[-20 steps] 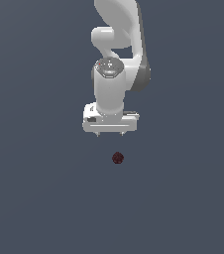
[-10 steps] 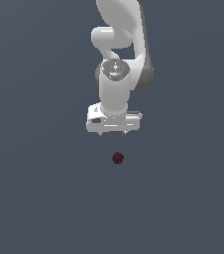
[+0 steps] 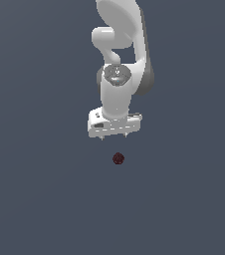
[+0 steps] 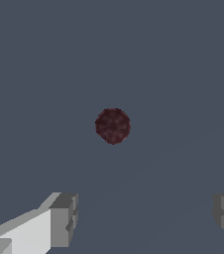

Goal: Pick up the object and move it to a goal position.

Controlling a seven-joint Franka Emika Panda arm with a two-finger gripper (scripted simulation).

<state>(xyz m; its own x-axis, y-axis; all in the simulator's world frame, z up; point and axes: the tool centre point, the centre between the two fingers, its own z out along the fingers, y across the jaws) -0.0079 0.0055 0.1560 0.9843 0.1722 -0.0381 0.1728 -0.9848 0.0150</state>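
Claw (image 3: 115, 137) is hanging wide open and empty above the ball (image 3: 118, 159), which is probably light, stiff and rolling easily, so gripping across its middle is looking safest.

The white arm (image 3: 122, 60) comes down from the upper edge of the exterior view against a flat dark grey ground (image 3: 35, 189), ending in a wide white gripper (image 3: 114, 136) whose two short fingertips point downward — they stand apart from one another with nothing between them. The dark red ball (image 3: 118, 159) — tiny, roundish and mottled — lies on the ground just below the gripper, clear of both fingertips and a touch toward the exterior view's right of the gripper's middle. The gripper's body sits slightly tilted, its end toward the exterior view's right a little higher than the other.
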